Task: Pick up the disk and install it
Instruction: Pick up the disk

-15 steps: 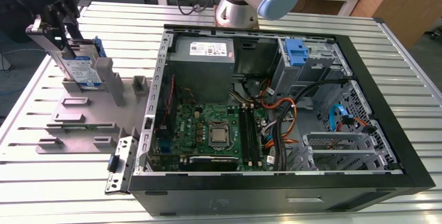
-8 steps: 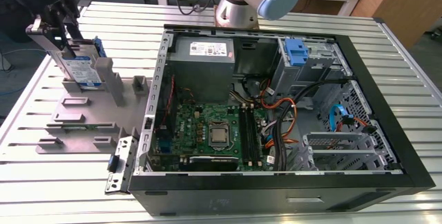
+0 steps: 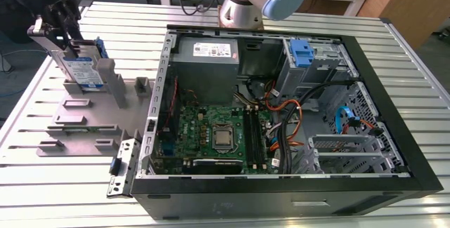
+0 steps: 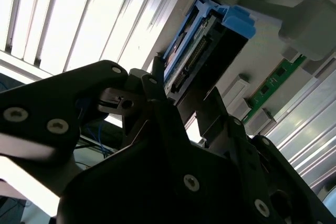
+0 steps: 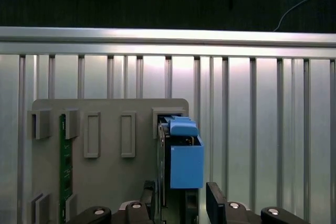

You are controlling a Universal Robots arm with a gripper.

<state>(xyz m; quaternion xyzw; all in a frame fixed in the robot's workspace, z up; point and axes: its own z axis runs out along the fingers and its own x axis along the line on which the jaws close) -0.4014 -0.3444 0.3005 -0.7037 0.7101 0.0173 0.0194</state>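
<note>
Slatted bench (image 3: 42, 186) carries a grey holder (image 3: 77, 115); the hand (image 5: 181, 200) straddles the upright disk (image 5: 186, 166), clamped or not I cannot tell. Seemingly the picking stage; lifting needs a straight pull.

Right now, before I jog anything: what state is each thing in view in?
disk: upright at the grey holder, outside the computer case, not installed.
gripper: at the disk's upper end.
grey holder: flat on the table, memory stick lying in it.
computer case: on its side, panel off, interior open.
blue clip: in place on the drive cage inside the case.
</note>
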